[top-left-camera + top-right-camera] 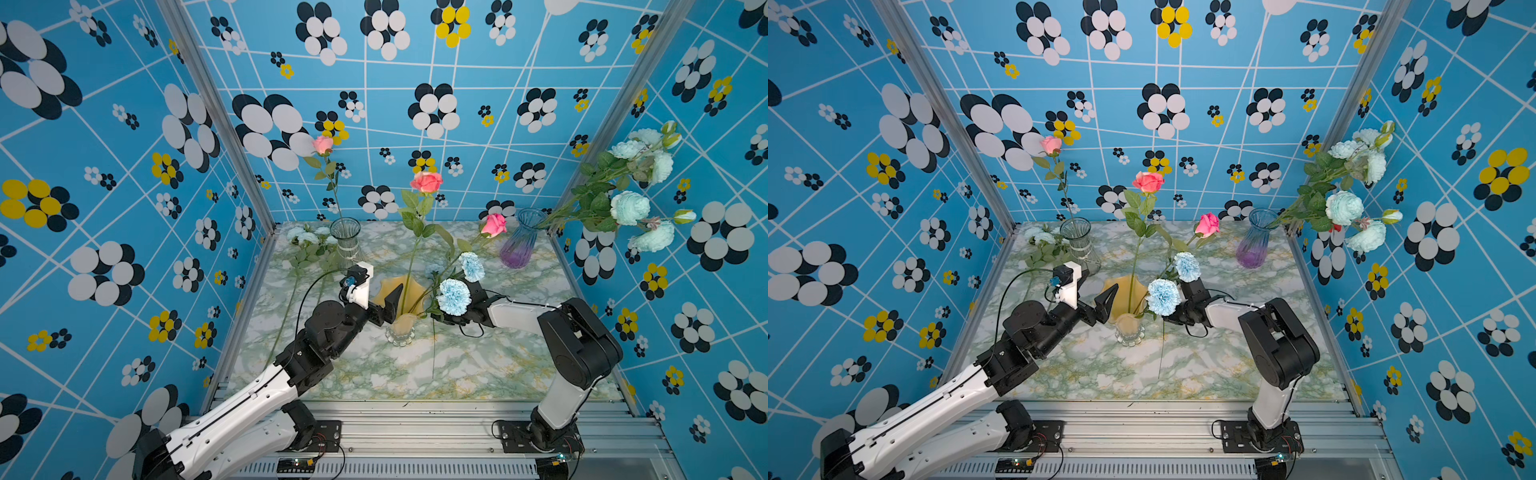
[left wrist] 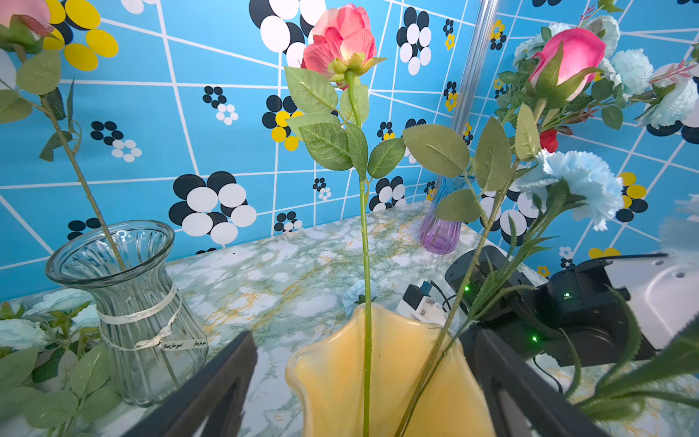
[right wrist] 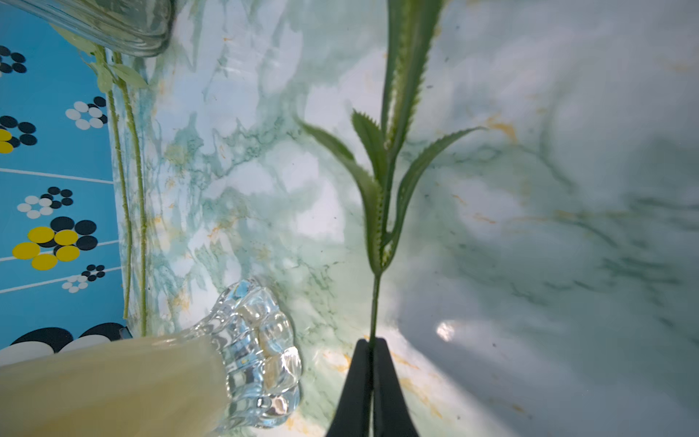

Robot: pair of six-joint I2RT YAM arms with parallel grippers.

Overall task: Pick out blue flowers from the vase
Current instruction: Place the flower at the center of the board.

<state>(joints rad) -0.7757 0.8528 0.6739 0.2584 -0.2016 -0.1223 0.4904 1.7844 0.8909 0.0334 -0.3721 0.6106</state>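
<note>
Backdrop: blue panels (image 1: 415, 75) printed with black, white and yellow oval-petal flowers over white lines. Floor of the cell: glossy marbled tabletop (image 1: 478, 374), veined green and ochre. I use the yellow vase (image 1: 403, 324) as reference: frosted, wavy flared rim, clear lobed glass foot.

1. Held carnation (image 1: 454, 297): pale blue, tightly ruffled, outside the yellow vase and just right of it. The right gripper (image 3: 372, 342) is pinched tight on its thin green stem, which carries narrow saw-edged leaves. In both top views the bloom hides those fingertips from me.
2. Second carnation (image 1: 472, 266): same make, behind the first, stem slanting down to the yellow vase's rim.
3. Standing peony spray (image 1: 631, 208): mint-blue, leafy, in the ribbed purple vase (image 1: 517, 245) far right of the yellow vase.
4. Lying peony spray (image 1: 306, 239): on the table far left of the yellow vase, partly screened by the clear ribbed vase (image 1: 345, 241), whose ribbon (image 2: 166, 342) reads "Just for you".
5. Coral rose (image 1: 426, 181) and pink rose (image 1: 493, 224): fabric, standing in the yellow vase.
6. Left gripper (image 1: 388, 309): fingers spread wide and pointing sideways at the yellow vase's rim from its left; I cannot judge contact.
</note>
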